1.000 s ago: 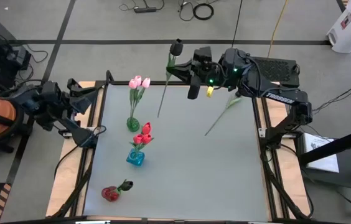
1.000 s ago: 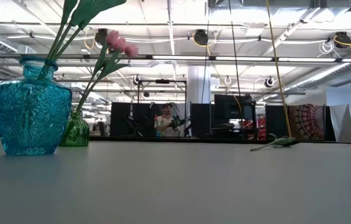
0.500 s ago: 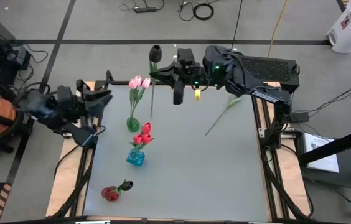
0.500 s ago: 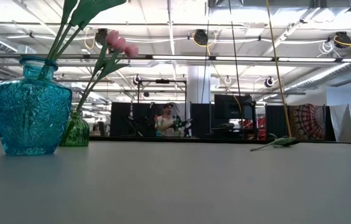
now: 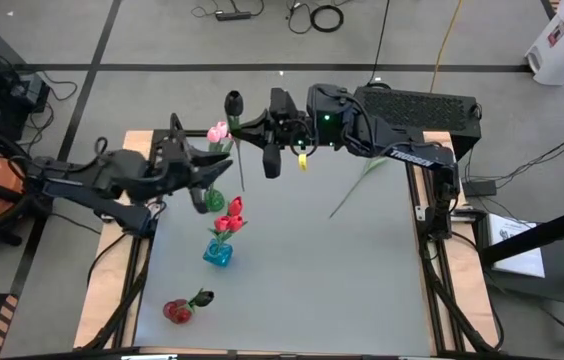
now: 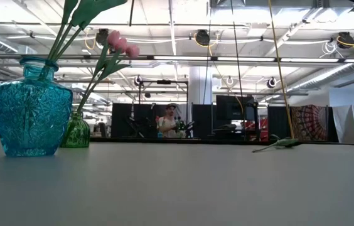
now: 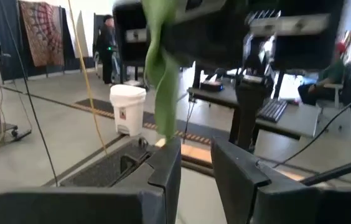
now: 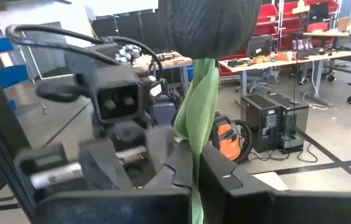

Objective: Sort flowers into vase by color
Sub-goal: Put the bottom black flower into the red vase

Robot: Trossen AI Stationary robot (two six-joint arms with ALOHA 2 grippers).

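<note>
A black tulip (image 5: 233,103) with a long green stem hangs upright in the air over the table's far left, with my right gripper (image 5: 248,126) shut on it. My left gripper (image 5: 214,166) stands open just to the flower's left, fingers level; the tulip's green leaf (image 7: 160,74) hangs just beyond its fingertips (image 7: 194,163), with nothing between them. Below stand a green vase (image 5: 213,200) with pink tulips (image 5: 219,131), a blue vase (image 5: 217,254) with red tulips (image 5: 230,213), and a red vase (image 5: 176,312) with a dark flower. My right gripper pinches the black tulip's stem (image 8: 194,146) between its two fingers, a short way below the dark head (image 8: 206,25). The fingers are level and come from the table's right, across the stem. The flower stands upright, head up, its lower stem (image 5: 241,175) clear of the table.
One more flower (image 5: 360,180) lies flat on the grey table (image 5: 312,270) at the far right, seen low at the back in the low view (image 6: 278,144). The three vases line the table's left side. A person (image 6: 169,120) stands far off in the room.
My right gripper has carried the black tulip toward the table's left, keeping it upright. My left gripper has swung from the table's left edge in toward the tulip and rolled somewhat, staying open.
</note>
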